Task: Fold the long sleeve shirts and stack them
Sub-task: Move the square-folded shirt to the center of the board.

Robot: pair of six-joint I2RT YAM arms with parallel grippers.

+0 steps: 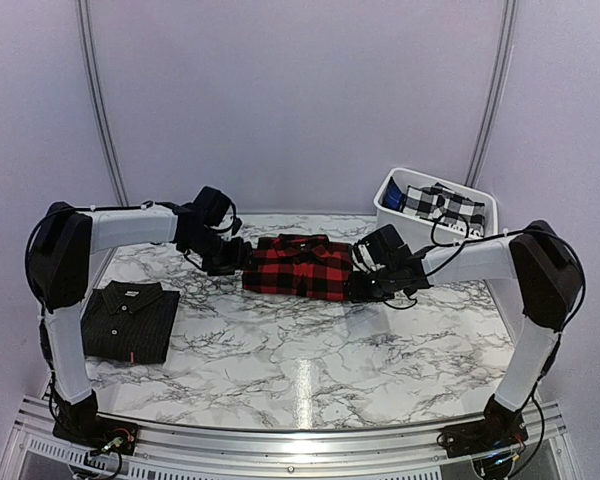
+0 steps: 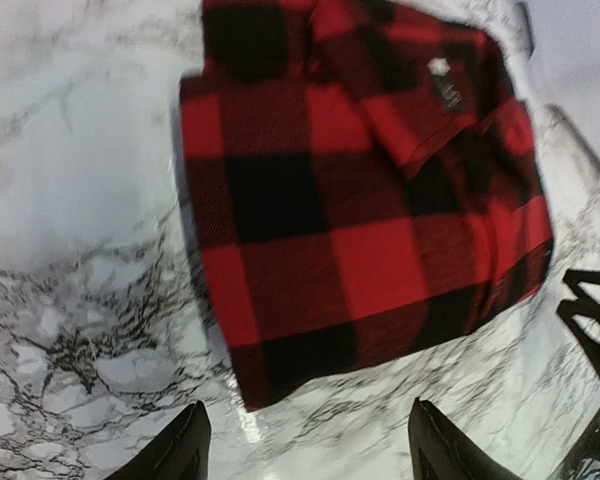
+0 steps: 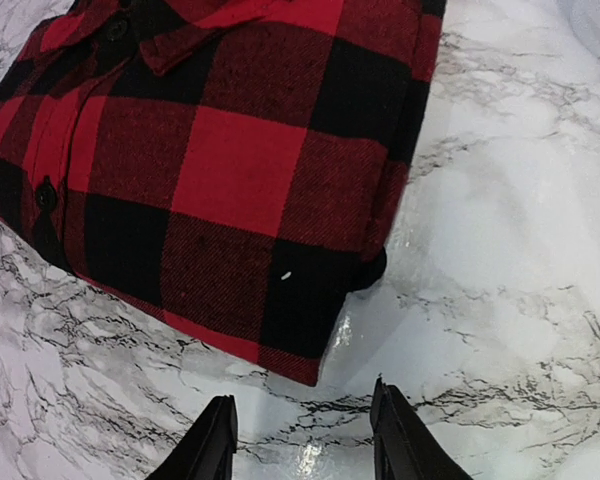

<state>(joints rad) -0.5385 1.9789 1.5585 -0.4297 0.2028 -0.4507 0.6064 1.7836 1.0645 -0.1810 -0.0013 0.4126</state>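
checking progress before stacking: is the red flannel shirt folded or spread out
Folded: the red-and-black flannel shirt lies as a compact rectangle, edges layered, no sleeve trailing out.

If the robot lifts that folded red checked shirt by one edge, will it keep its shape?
Probably not: the red checked shirt is soft layered cloth, so its folds would likely sag open. It looks thick, so somewhat heavy. On the glossy marble table it may slide when pushed.

No text, brand or number can be read. A small dark neck label [image 2: 442, 85] with a pale mark is seen inside the collar of the red-and-black buffalo-check flannel shirt [image 2: 360, 230], its lettering too blurred. A small red tag [image 1: 130, 357] is borne by the black pinstriped button-up shirt [image 1: 130, 318], too small to read.
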